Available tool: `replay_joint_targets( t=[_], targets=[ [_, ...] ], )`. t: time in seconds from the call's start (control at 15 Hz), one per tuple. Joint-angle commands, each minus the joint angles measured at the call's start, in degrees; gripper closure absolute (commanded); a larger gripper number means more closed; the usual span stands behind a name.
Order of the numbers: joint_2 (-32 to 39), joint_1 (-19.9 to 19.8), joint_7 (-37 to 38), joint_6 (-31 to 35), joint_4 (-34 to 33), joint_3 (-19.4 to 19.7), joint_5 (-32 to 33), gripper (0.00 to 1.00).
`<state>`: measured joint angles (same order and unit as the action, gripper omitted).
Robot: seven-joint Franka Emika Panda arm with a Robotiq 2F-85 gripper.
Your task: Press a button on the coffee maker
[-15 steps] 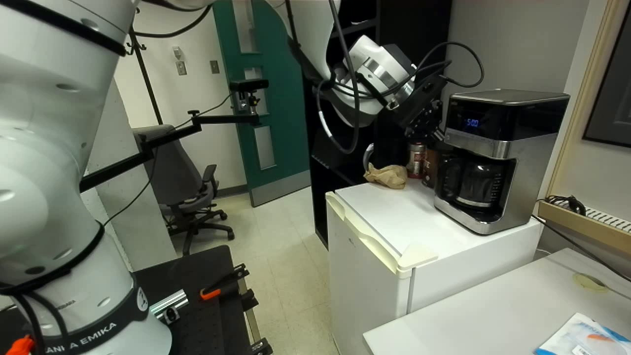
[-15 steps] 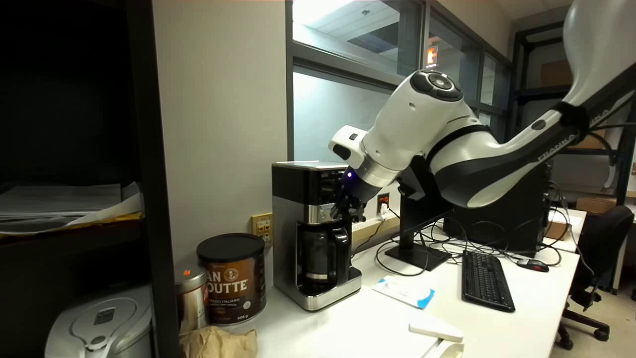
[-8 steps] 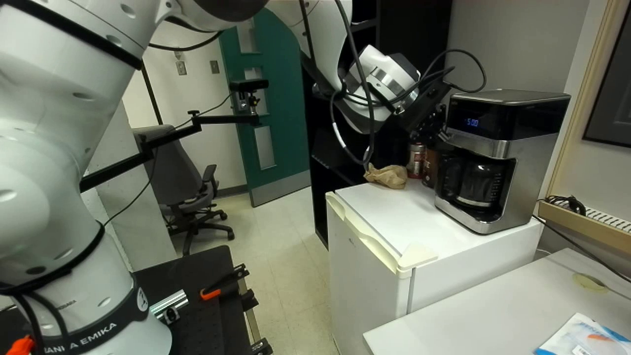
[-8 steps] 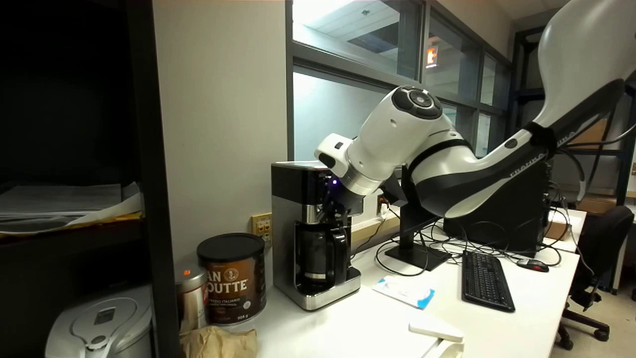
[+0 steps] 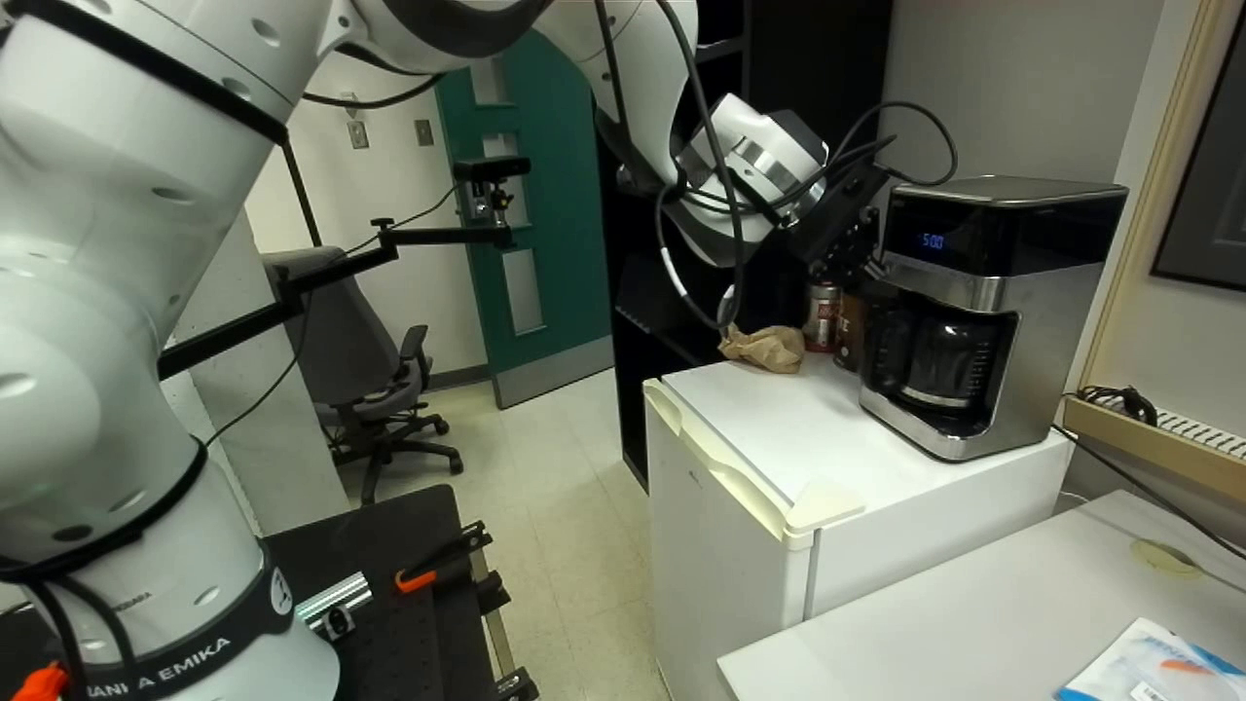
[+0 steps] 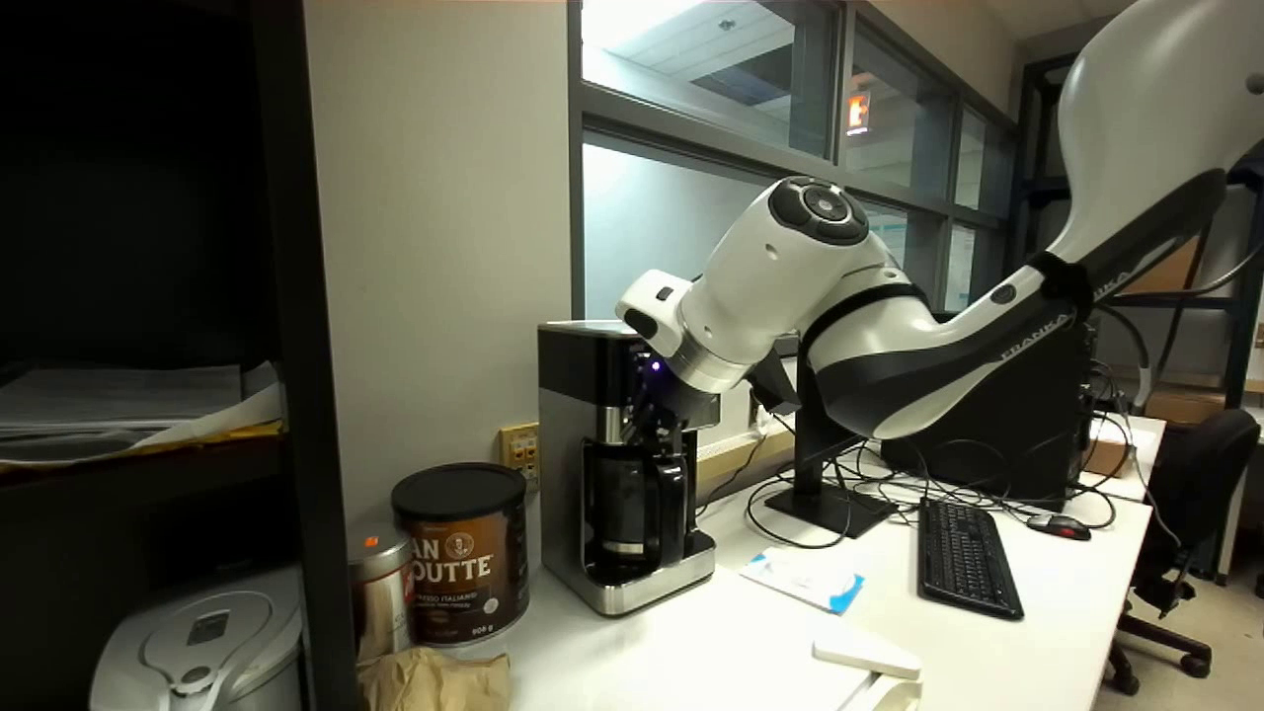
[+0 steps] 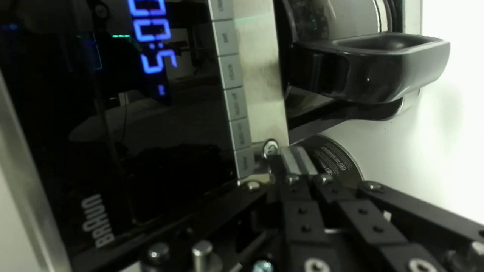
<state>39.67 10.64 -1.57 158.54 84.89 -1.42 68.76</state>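
Coffee maker (image 5: 1061, 331) stands upright on the white bench (image 5: 808, 428), R of frame in an exterior view, blue display (image 5: 932, 241) reading 5:00 & dark glass carafe (image 5: 944, 365) seated below it. Arm (image 5: 644, 107) hangs in at top ctr there. In the wrist view the hand (image 7: 298, 161) shows at btm, fingers (image 7: 303, 220) pressed together. Fingertips (image 7: 290, 160) are just R of the round button (image 7: 270, 148), approx. ctr of frame, near the lower end of a row of grey keys (image 7: 235, 102); whether they touch it I can't tell from this angle. Same view: display digits sideways up top, BRAUN lettering (image 7: 97, 221) lower L, carafe handle (image 7: 370, 71) upper R, sticking out to the R. In an exterior view the coffee maker is approx. mid-frame; brown coffee can (image 6: 459, 583) w/ black lid (image 6: 459, 489) is near it, lower L, metal tin (image 6: 383, 592) just beside the can, crumpled paper bag (image 6: 434, 683) at btm edge. Further R: blue-&-white packet (image 6: 805, 581), black keyboard (image 6: 968, 563) & mouse (image 6: 1060, 526). Dark shelf (image 6: 296, 296) w/ papers (image 6: 128, 405) fills far L. In an exterior view, too: green door (image 5: 555, 195) upper ctr, grey office chair (image 5: 350, 341) L of it.
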Motion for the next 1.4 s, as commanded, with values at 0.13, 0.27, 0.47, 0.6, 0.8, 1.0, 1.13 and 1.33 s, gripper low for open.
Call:
replay_joint_targets(
  t=[0.13, 0.27, 0.47, 0.6, 0.8, 1.0, 1.13, 1.33],
  targets=[
    [0.8, 0.0, 1.5, 1.7, -1.9, 1.3, 2.0, 1.00],
    [0.5, -0.1, 1.7, 1.8, -1.6, 1.6, 2.1, 1.00],
    [0.1, -0.2, 2.1, 2.1, -1.2, 2.0, 2.4, 1.00],
    [-0.2, -0.3, 2.3, 2.4, -0.8, 2.3, 2.4, 1.00],
    [-0.7, -0.2, 2.8, 3.1, 0.0, 2.9, 2.7, 1.00],
    [-1.1, -0.1, 3.4, 3.9, 0.5, 3.7, 3.0, 1.00],
    [-1.6, 0.1, 4.6, 4.7, 1.2, 4.4, 4.1, 1.00],
    [-2.9, -0.1, 5.8, 5.9, 3.1, 4.7, 5.5, 1.00]
  ],
)
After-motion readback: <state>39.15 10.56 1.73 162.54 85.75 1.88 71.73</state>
